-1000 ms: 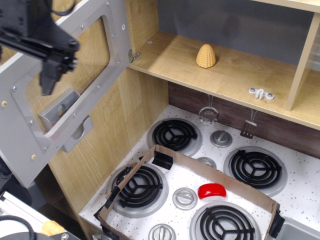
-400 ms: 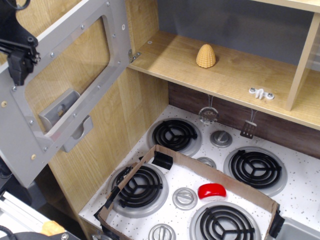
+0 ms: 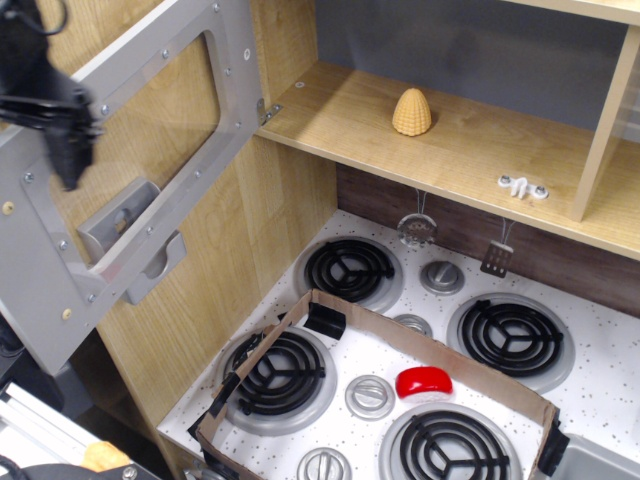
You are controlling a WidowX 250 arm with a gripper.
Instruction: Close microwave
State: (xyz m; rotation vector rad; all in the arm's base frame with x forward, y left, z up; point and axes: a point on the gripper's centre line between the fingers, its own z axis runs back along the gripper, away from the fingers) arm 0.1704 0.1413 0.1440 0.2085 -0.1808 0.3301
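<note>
The microwave's grey door (image 3: 55, 285) with its clear window (image 3: 140, 130) stands wide open, swung out to the left on its hinge (image 3: 268, 110). The wooden compartment (image 3: 340, 115) behind it is open, with a yellow toy corn (image 3: 411, 111) on its floor. My black gripper (image 3: 68, 175) hangs at the top left in front of the door's outer edge, pointing down. Its fingers show as one dark tip with no gap. The door handle is hidden.
A small grey wall holder (image 3: 120, 222) shows through the window. Below is a toy stove (image 3: 600, 400) with several black burners, a cardboard fence (image 3: 440, 350), and a red toy (image 3: 423, 381). A strainer (image 3: 417, 230) and a spatula (image 3: 496, 258) hang under the shelf.
The gripper went left along the door towards its outer edge, then came down and slightly right. The door has not visibly moved.
</note>
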